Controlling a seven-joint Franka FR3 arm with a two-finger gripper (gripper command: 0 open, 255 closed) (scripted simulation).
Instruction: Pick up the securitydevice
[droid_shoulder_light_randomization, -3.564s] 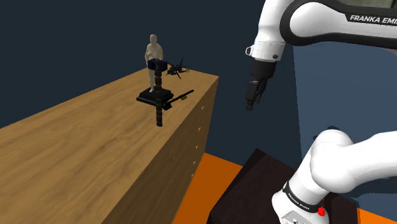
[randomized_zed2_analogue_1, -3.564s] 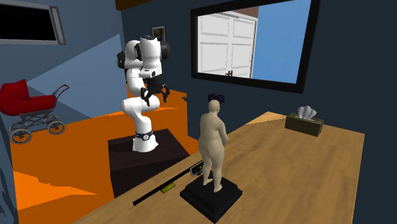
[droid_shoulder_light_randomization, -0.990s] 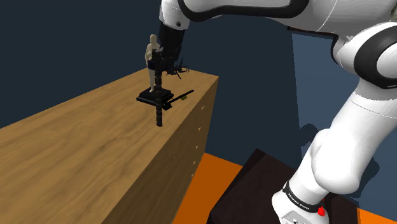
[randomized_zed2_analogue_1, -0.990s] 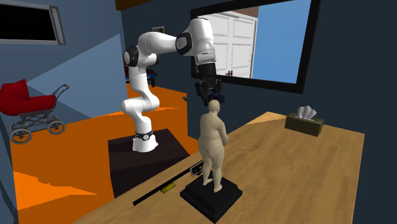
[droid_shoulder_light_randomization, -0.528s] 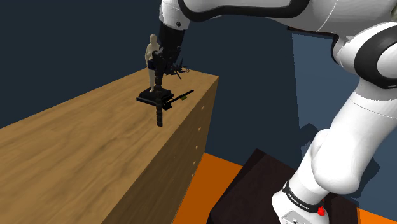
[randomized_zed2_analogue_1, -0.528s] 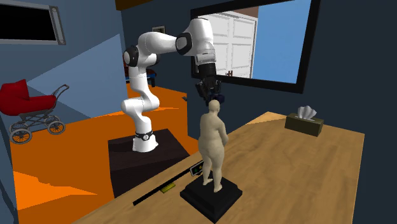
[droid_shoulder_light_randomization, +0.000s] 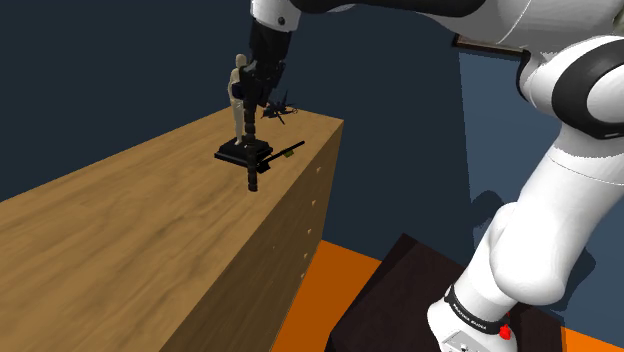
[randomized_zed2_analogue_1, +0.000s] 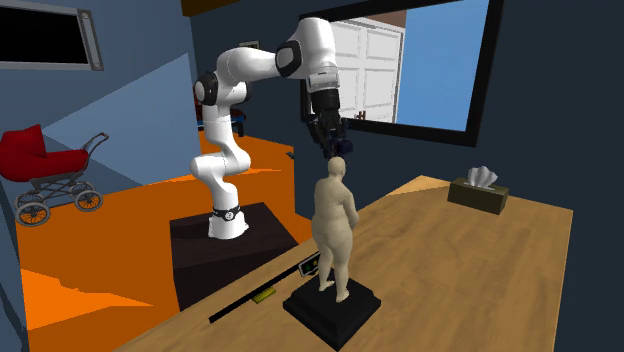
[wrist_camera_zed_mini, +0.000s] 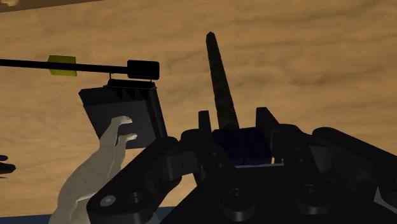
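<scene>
Risen slightly, my gripper (wrist_camera_zed_mini: 234, 124) clasps the security device (wrist_camera_zed_mini: 244, 145) between its fingers. The lift is underway; next I should carry it higher, clear of what lies beneath me.

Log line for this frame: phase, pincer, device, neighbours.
phase: lift | pincer: shut on device | device: pole pointing down at table | figurine: upright, beside device

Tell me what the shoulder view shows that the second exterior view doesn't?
Shoulder view: the long black pole of the security device hanging from the end effector. Second exterior view: a red pram and a tissue box. Both: the tan statue and the white arm.
</scene>
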